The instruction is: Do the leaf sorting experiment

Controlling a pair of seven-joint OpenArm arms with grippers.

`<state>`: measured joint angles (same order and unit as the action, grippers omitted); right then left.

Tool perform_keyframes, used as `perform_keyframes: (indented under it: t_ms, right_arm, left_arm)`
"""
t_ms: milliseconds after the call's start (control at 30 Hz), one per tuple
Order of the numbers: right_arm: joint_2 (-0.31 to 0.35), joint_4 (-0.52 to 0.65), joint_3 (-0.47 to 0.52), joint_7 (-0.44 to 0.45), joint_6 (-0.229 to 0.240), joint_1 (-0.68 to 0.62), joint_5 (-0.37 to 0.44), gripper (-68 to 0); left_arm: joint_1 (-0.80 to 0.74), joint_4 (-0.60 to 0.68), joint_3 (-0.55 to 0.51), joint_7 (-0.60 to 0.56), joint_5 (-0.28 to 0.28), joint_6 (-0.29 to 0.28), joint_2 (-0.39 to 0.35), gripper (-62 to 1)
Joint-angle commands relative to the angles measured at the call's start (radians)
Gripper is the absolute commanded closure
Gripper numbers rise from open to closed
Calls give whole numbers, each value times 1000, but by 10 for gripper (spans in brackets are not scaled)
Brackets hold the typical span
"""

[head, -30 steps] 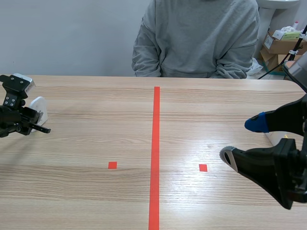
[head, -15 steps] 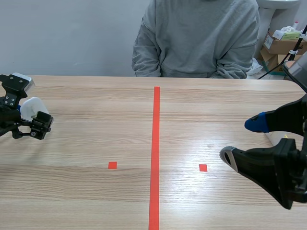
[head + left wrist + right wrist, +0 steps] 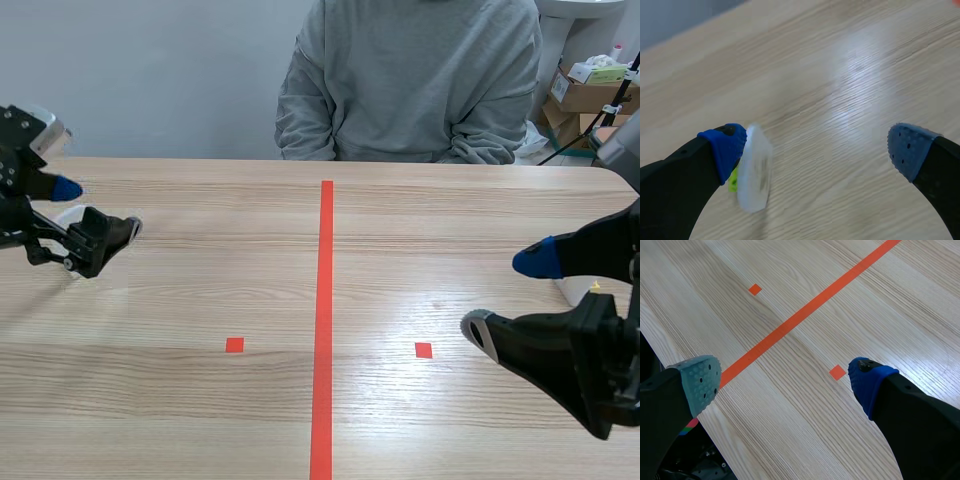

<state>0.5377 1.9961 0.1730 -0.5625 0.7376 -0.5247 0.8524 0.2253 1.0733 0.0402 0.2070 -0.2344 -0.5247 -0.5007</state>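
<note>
Left wrist view: left jaws stand wide apart, blue pad on one finger, grey-blue dotted pad on the other, bare tabletop between them. A white disc, blurred, sits just inside the blue pad; can't tell if it touches. A yellow-green bit shows at the disc's edge by that pad, too blurred to call a leaf for sure. Scene view: left arm is far left of the red line and raised off the wood, the white disc partly hidden behind it. Right wrist view: right jaws also apart, grey-green pad and blue pad, nothing between them, hanging over a red square right of the red line. Far right of the red line, a small white thing with a yellow spot peeks out behind the right arm, mostly hidden. A person in a grey sweatshirt sits at the red line's far end, hands out of sight. Cardboard boxes stand beyond the tabletop, far right of the line.
</note>
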Motion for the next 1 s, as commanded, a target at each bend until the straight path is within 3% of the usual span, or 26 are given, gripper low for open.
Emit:
perform_keyframes:
  t_ms: [0,100,200,400,667,967]
  right_arm:
    - [-1,-1,8,14,8,6,8,-519]
    - [-1,-1,8,14,8,6,8,-519]
    - [-1,-1,8,14,8,6,8,-519]
    - [-1,-1,8,14,8,6,8,-519]
    - [0,-1,8,14,8,6,8,-519]
    - [0,-1,8,15,8,6,16,-519]
  left_arm:
    - [-66,112,-43,11,-54,-25,-21,-606]
    - [-196,319,-94,66,-163,-76,-30,-606]
    - [-315,481,-126,110,-229,-100,-29,-605]
    - [-534,701,-158,128,-258,-105,-10,-566]
    - [-716,838,-158,146,-309,-123,40,-566]
    - [-813,860,-158,150,-338,-137,58,-566]
